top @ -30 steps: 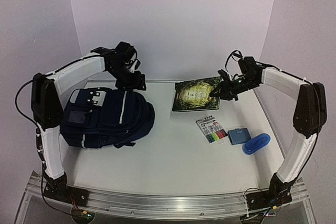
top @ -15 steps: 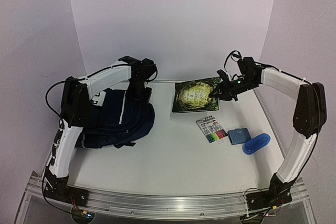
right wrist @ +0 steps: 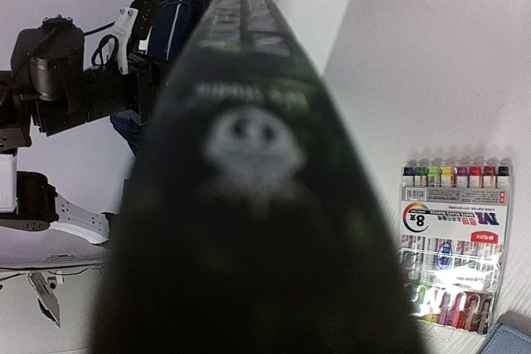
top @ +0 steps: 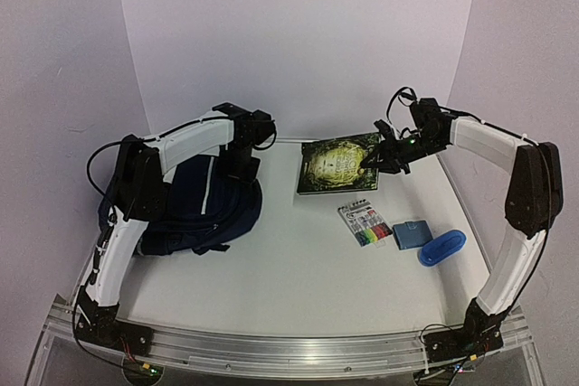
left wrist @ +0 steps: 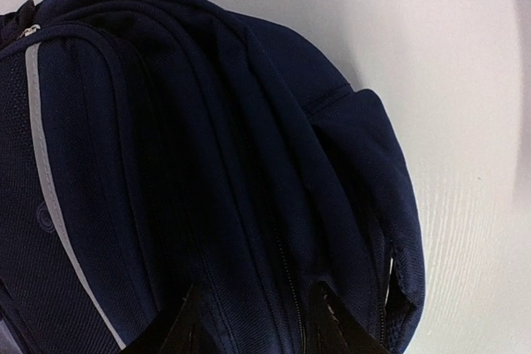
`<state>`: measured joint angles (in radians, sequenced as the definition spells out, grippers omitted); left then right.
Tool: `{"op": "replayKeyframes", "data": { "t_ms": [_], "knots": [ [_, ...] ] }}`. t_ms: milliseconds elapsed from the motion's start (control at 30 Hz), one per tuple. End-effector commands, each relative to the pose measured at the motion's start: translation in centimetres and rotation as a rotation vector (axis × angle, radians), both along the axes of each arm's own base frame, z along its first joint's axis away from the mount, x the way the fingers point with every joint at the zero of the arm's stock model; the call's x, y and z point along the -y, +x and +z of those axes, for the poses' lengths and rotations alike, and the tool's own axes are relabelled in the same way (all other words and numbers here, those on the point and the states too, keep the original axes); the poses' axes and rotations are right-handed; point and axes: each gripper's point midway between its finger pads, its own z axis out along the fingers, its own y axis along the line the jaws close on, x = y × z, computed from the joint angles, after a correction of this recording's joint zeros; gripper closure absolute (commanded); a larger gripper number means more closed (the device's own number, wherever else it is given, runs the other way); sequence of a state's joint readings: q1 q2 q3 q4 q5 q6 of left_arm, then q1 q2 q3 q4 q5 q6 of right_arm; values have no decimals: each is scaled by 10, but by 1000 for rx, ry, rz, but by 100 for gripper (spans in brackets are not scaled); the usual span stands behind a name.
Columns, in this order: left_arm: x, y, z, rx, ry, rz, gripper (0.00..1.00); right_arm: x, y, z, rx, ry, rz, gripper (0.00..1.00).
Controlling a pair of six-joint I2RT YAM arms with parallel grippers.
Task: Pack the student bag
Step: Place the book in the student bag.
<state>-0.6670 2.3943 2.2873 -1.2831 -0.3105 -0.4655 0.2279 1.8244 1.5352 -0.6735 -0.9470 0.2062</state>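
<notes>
Two arms show from above: the student bag [top: 204,214] lies at left on the table [top: 298,268], the left gripper [top: 242,169] on its far end. The right gripper [top: 378,158] clamps one edge of a green book [top: 333,164].

Left wrist: fingertips [left wrist: 178,333] straddle the bag's zip, grip unclear.

Right wrist: the book looms beside a marker pack [right wrist: 452,246].

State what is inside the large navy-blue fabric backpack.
Nothing inside shows: the large navy-blue fabric backpack looks zipped, and its cloth covers the interior. The left gripper, fingers apart, straddles one zip seam.
</notes>
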Motion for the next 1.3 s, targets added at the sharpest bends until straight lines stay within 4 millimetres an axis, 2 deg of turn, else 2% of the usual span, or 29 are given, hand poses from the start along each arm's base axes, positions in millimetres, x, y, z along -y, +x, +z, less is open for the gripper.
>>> {"op": "replayKeyframes", "data": {
  "t_ms": [0,67,200,333,367,433,467,500,600,700,933,1100,1267],
  "knots": [
    [-9,-5,-17,-54,24,14,61,-8,2,37,138,68,47,100],
    [-7,-5,-23,-66,19,18,66,-8,2,38,139,68,46,100],
    [-9,-6,-38,-91,32,43,66,-8,1,39,139,68,47,100],
    [-15,-4,-43,-91,54,72,66,-8,0,39,143,69,50,100],
    [-16,-3,-42,-90,51,79,69,-9,0,39,143,70,53,100],
    [-13,0,-36,-82,31,74,87,-9,-2,38,139,74,57,100],
    [-10,1,-30,-76,13,67,97,-9,-3,37,137,75,58,100],
    [-4,1,-23,-70,-17,49,99,-9,-4,37,135,77,60,100],
    [14,-3,8,-31,-112,-19,100,-9,-7,37,133,81,66,100],
    [33,-10,49,22,-224,-93,100,-10,-11,35,126,87,72,100],
    [47,-24,130,150,-431,-202,100,-17,-20,30,113,96,97,100],
    [64,-36,156,152,-556,-284,100,-28,-25,38,124,124,129,100],
    [78,-40,172,162,-644,-329,100,-44,-27,60,139,194,158,100]
  ]
}}
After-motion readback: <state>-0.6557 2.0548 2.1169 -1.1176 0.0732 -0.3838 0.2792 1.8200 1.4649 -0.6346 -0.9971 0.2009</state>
